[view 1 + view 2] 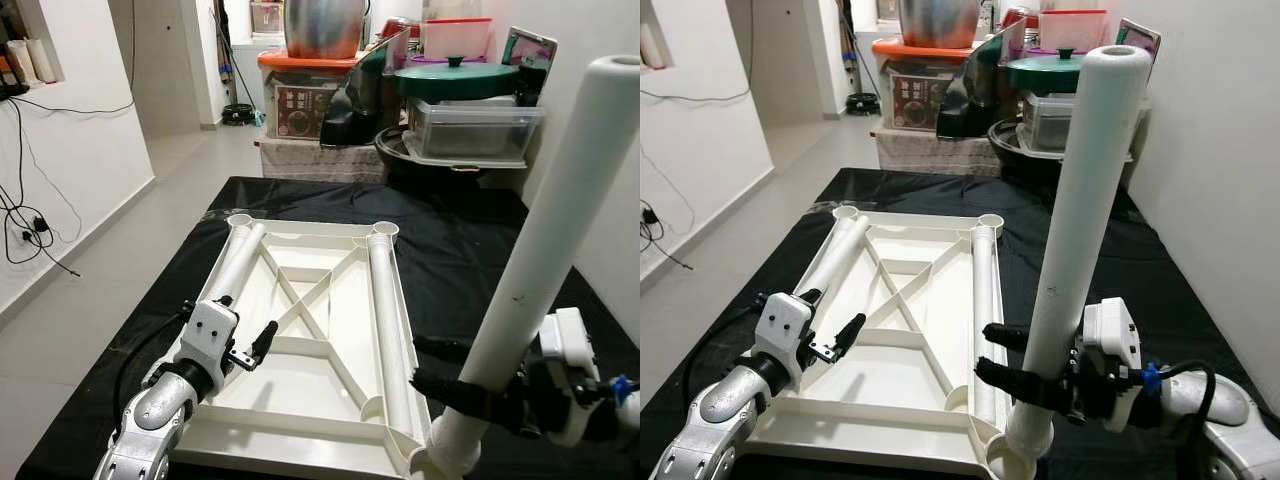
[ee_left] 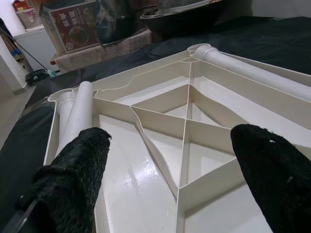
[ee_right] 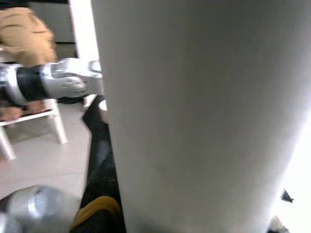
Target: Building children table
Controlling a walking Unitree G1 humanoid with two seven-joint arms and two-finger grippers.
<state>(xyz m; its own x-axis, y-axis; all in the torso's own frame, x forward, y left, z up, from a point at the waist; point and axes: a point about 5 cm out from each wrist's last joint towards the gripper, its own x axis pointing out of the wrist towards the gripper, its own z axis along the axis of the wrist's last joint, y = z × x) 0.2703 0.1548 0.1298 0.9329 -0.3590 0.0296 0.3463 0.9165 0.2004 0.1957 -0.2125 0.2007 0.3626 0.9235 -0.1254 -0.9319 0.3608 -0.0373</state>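
A white children's tabletop [image 1: 300, 400] lies upside down on a black cloth [image 1: 470, 260]. Three white legs lie loose inside it, two along the left side [image 1: 240, 262] and one along the right side [image 1: 385, 320]. My right gripper [image 1: 450, 372] is shut on a fourth white leg [image 1: 545, 250] low down. That leg stands tilted, with its foot at the near right corner socket [image 1: 1010, 455]. It looms close in the right wrist view [image 3: 194, 116]. My left gripper [image 1: 250, 345] hangs open over the tabletop's near left part, holding nothing; its fingers [image 2: 73, 179] spread wide.
Pots, lidded plastic boxes and a green lid [image 1: 455, 80] are stacked at the far end of the cloth. A white wall [image 1: 1220, 150] runs close on the right. Tiled floor [image 1: 90, 300] lies to the left, with cables [image 1: 25, 225] on the wall.
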